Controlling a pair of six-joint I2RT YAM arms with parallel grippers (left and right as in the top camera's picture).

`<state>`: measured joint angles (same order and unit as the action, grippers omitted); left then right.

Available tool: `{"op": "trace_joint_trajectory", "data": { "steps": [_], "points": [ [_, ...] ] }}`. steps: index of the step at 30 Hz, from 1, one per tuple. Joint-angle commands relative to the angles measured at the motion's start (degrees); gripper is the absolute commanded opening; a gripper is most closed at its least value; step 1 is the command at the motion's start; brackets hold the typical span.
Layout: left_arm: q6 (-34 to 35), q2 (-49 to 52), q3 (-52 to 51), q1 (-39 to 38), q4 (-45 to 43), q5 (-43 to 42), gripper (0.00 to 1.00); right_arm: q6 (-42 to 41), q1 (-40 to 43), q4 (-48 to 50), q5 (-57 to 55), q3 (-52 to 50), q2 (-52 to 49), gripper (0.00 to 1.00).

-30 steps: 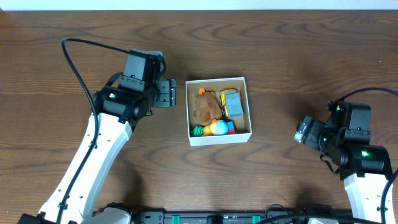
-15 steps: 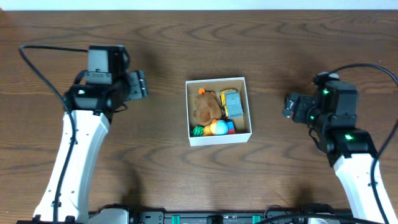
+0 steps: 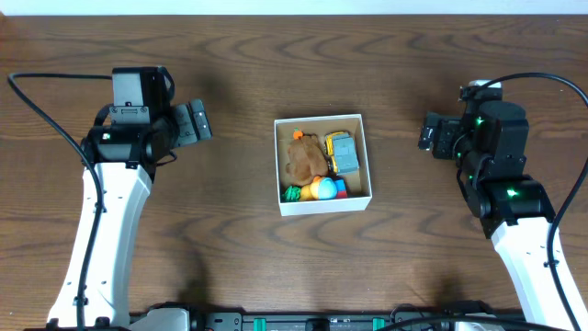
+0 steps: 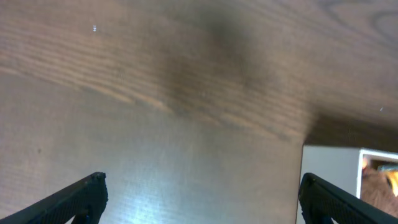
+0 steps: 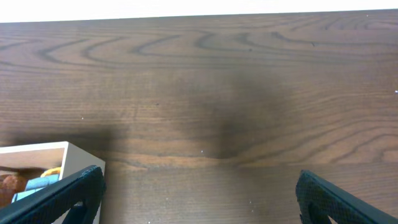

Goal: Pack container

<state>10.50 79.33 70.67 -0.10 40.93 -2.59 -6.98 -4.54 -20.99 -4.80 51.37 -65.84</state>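
Observation:
The container (image 3: 279, 165) is a small square white-walled cardboard box at the table's middle. It holds a brown plush toy (image 3: 302, 158), a yellow and grey toy (image 3: 342, 150) and small green, orange and blue toys at its front. My left gripper (image 3: 195, 121) is open and empty, well left of the box. My right gripper (image 3: 430, 133) is open and empty, to the right of the box. The box's corner shows in the left wrist view (image 4: 329, 163) and in the right wrist view (image 5: 43, 152). Both wrist views show open fingers over bare wood.
The dark wood table (image 3: 294, 55) spreads all around the box. A pale strip (image 5: 186, 9) lies beyond the table's far edge. Black cables run from both arms.
The left arm has drawn back from the box. The left gripper moved left and away from the box's left wall. The right arm rose toward the far side. The toys in the box have not moved.

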Motion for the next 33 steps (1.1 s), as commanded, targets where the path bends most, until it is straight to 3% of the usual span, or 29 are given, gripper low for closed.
{"op": "trace_joint_trajectory", "data": {
  "steps": [1,8,17,33],
  "points": [
    [-0.61,-1.01,0.07,0.31,-0.72,0.68,0.98,0.96,-0.35,-0.31,-0.9,1.05,1.57,0.99],
    [0.02,-6.19,0.04,0.31,3.91,0.79,0.98,-2.84,-0.37,-5.64,-2.75,1.03,11.52,0.99],
    [0.02,-22.25,-5.33,0.31,2.84,1.99,0.98,-4.0,-0.37,-17.03,-7.26,0.37,26.67,0.99],
    [1.16,-50.45,-31.43,0.31,-2.14,-2.43,0.98,-11.47,-0.37,-27.65,-4.63,-10.38,47.41,0.99]
  ]
}}
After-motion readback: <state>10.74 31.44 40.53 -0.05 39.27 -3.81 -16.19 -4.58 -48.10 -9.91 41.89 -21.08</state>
